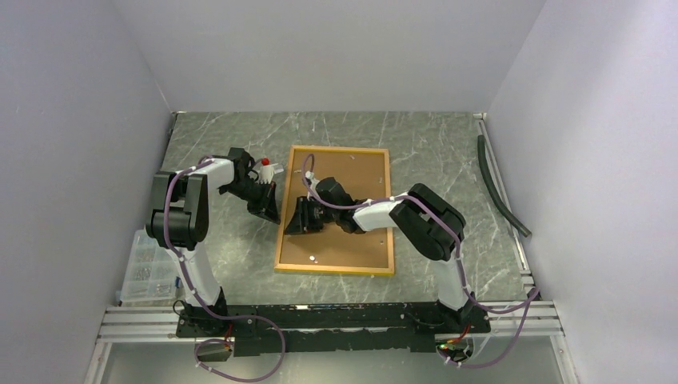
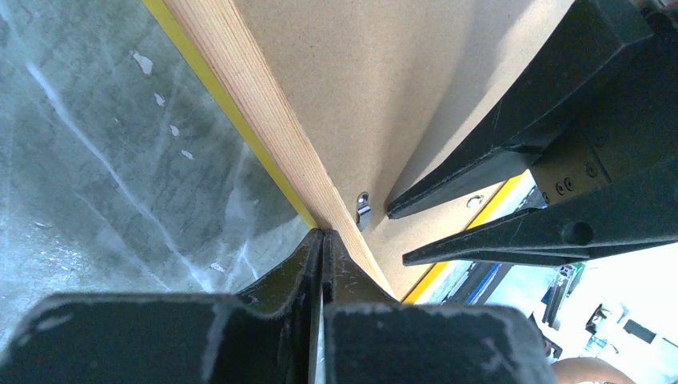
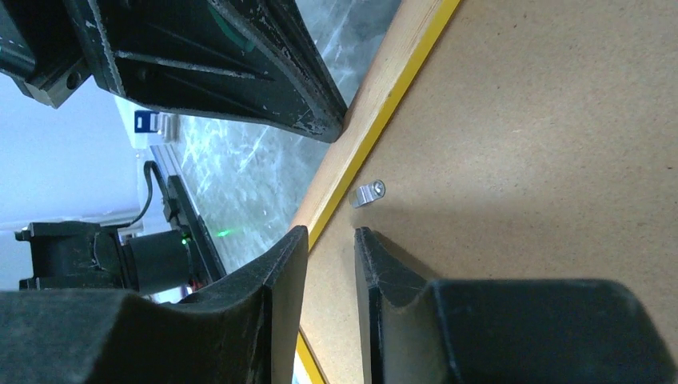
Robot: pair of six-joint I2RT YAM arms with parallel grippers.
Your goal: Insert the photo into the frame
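Note:
The frame (image 1: 333,270) lies face down mid-table, its pale wood rail (image 2: 248,88) edged in yellow. A plain brown backing board (image 1: 352,172) fills it. The photo is hidden. My left gripper (image 1: 273,216) is shut, its tips (image 2: 323,234) pressed against the outside of the frame's left rail (image 3: 392,72). From the other side my right gripper (image 1: 301,218) hovers over the board just inside that rail, open by a narrow gap (image 3: 331,234) with nothing between its fingers. A small metal clip (image 3: 368,193) sits on the board just ahead of them, also seen in the left wrist view (image 2: 363,206).
A clear plastic parts box (image 1: 148,268) stands at the table's left edge beside the left arm. A black hose (image 1: 500,188) runs along the right side. Aluminium rails (image 1: 320,318) cross the near edge. White walls close in the table.

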